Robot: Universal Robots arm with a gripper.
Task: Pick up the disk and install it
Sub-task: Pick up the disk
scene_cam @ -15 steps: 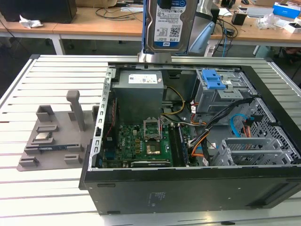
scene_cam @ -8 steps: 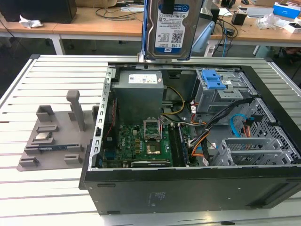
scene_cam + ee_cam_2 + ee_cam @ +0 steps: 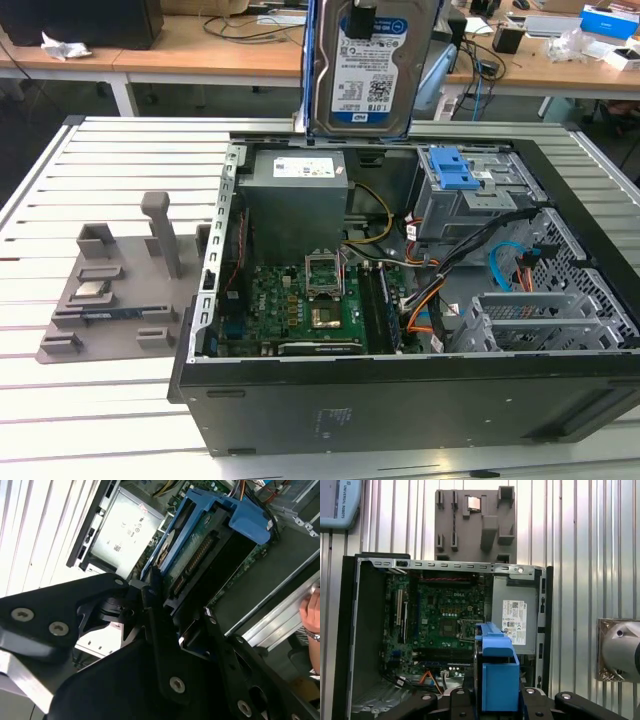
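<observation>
Clamping the disk (image 3: 372, 70) by its flat faces, the gripper (image 3: 177, 602) holds it in the air above the open computer case (image 3: 400, 400), at 12 o'clock in the exterior view. Pick-up appears complete; installation is not yet done.

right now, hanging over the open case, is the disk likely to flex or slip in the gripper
Probably stiff: the disk is a flat metal slab and hangs straight, no sag. Likely heavy for its size, being mostly metal. Its metal face looks smooth, so it might slip if the gripper clamps loosely.
</observation>
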